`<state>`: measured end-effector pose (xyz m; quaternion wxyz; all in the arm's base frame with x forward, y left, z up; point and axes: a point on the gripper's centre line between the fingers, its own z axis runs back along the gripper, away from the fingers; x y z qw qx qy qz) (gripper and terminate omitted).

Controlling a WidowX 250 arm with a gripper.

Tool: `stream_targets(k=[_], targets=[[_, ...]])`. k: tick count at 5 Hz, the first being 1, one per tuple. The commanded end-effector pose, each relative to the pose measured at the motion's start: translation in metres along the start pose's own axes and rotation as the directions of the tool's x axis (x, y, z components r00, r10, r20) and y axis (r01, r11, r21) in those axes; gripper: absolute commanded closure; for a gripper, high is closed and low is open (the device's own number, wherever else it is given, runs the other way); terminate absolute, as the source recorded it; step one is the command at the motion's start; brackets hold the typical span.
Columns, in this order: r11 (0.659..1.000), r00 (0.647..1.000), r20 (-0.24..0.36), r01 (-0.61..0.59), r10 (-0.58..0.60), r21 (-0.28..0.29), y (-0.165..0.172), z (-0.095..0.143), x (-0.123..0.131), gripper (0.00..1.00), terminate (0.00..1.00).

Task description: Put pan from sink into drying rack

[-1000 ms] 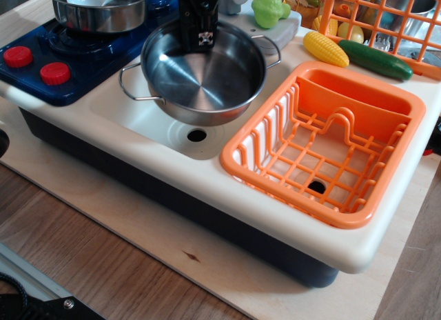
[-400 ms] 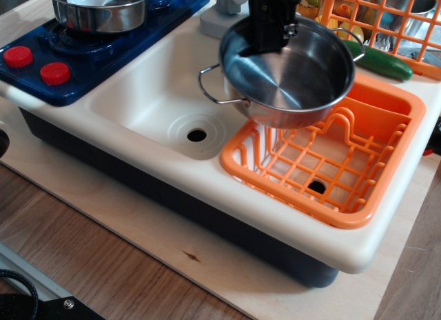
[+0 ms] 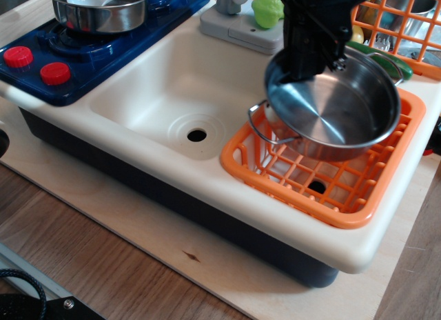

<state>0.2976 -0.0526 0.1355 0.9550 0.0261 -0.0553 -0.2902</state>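
Observation:
The shiny steel pan [image 3: 341, 110] with wire loop handles hangs tilted over the orange drying rack [image 3: 275, 165], its bottom close to the rack's grid. My black gripper [image 3: 308, 61] comes down from the top and is shut on the pan's far-left rim. The cream-white sink [image 3: 165, 85] with its round drain hole [image 3: 196, 135] lies to the left, with nothing in it.
A blue stove [image 3: 62, 47] with red knobs holds a steel pot [image 3: 100, 6] at the far left. A grey faucet base [image 3: 231, 27] and a green toy [image 3: 267, 8] stand behind the sink. An orange lattice basket [image 3: 413, 37] and a cucumber [image 3: 396, 61] are at the back right.
My gripper has carried the pan from above the sink to the right, over the drying rack.

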Motion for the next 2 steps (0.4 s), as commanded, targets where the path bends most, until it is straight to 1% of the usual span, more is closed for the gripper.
stream_targets(k=[1, 2], targets=[[0.998, 0.998, 0.025, -0.059, 0.058, 0.029, -0.0022, 0.0074, 0.0021, 0.00, 0.00], [0.998, 0.998, 0.025, -0.059, 0.058, 0.029, -0.0022, 0.0074, 0.0021, 0.00, 1.00]])
